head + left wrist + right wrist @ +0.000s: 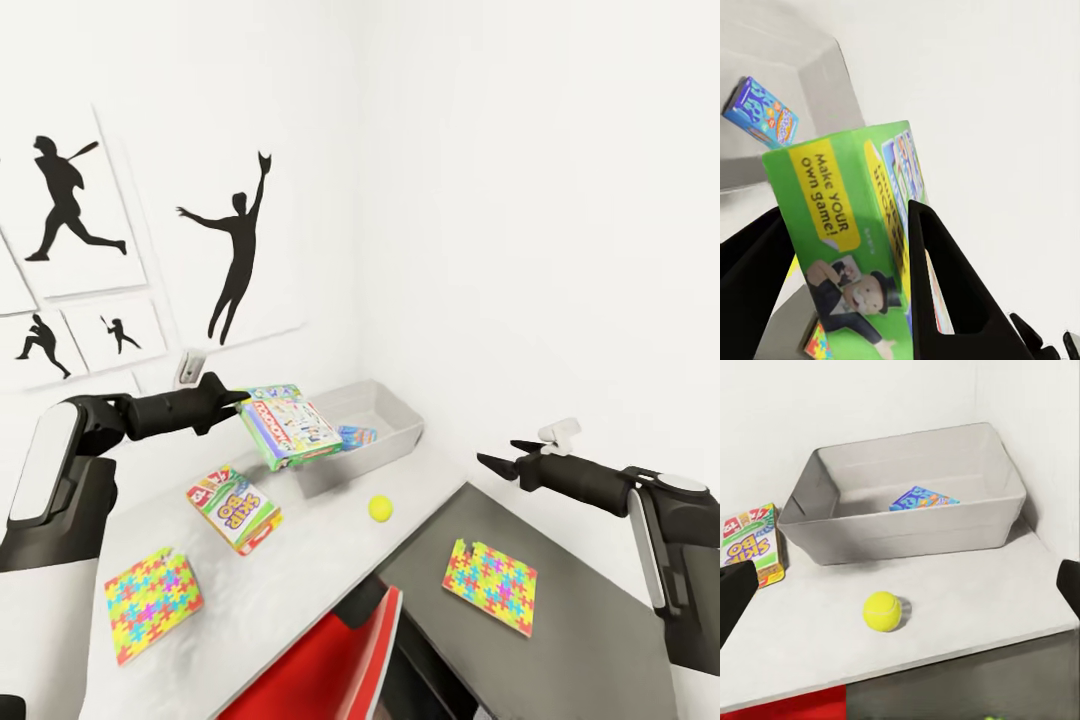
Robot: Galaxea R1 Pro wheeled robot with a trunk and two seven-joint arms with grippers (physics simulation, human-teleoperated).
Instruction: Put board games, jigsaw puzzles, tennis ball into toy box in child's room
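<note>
Green-white board game (290, 425) clamped in left fingers (945, 277), hiding toy box (395, 425) rim; right fingers (500, 465) apart.

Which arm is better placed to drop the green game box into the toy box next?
Left. Its tool already grips the green game box above the toy box rim, while the right tool is open and empty, off to the side.

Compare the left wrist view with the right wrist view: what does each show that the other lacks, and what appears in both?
Left wrist alone: the green-white rectangular game box clamped between the left gripper's black jaws. Right wrist alone: the small yellow-green tennis ball and the white-green-red SKIP BO game box, both on the pale-grey tabletop. Shared: the light-grey flared toy box with the small blue game box inside.
</note>
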